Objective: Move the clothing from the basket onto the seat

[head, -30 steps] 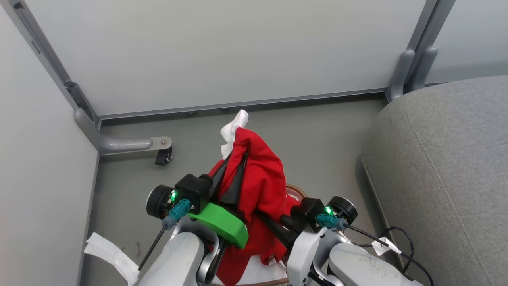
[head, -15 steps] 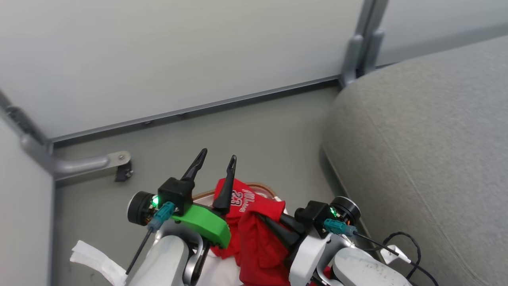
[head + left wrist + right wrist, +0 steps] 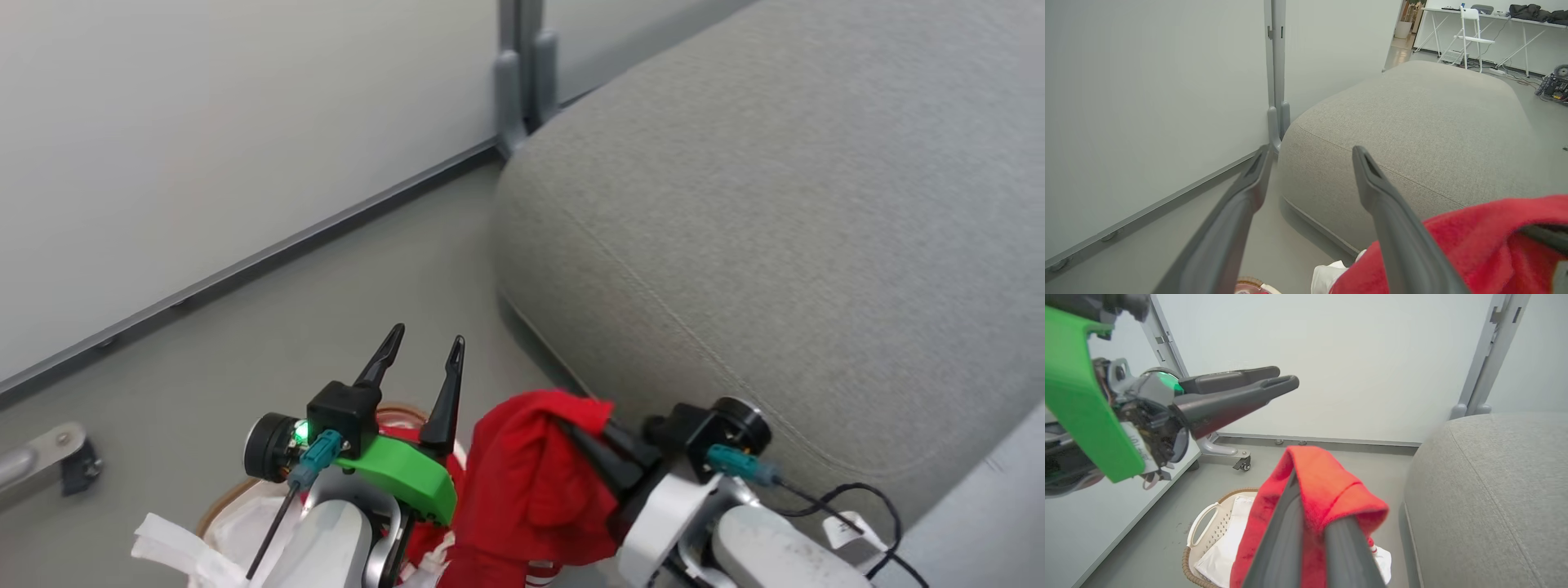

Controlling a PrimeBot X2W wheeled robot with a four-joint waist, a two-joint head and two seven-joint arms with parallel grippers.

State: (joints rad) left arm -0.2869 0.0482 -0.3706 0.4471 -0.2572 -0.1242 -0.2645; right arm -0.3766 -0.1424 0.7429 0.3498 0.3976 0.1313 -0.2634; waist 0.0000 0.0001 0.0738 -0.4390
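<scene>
Right hand (image 3: 571, 429): clamped tight on a fold of the red garment (image 3: 522, 498), which drapes over both fingers and hangs below them.
Left hand (image 3: 429, 335): fingers spread wide with nothing between them, raised above the basket.
Where the garment is: up in the air between the basket (image 3: 1188, 559) and the seat (image 3: 775, 245), near the cushion's rounded front edge and not lying on it. Its lower end trails down toward the basket; whether it has fully cleared the rim is hidden.
Basket: on the floor near the seat, with a loose white cloth (image 3: 1229, 547) showing inside.
Done: by my reading, the pick-up is made and one garment is lifted out or nearly so.
Left: nothing red lies on the seat yet. The held piece has to be carried over the cushion top and let go, then anything remaining in the basket fetched.
Count of hands: two, one loaded and one free.
Count of baskets: one.
Count of seats: one.
Count of garments: one for certain. Red cloth with white stripe trim shows under the left arm in the head view; it may be a second piece or the tail of the first, and I cannot tell which.
</scene>
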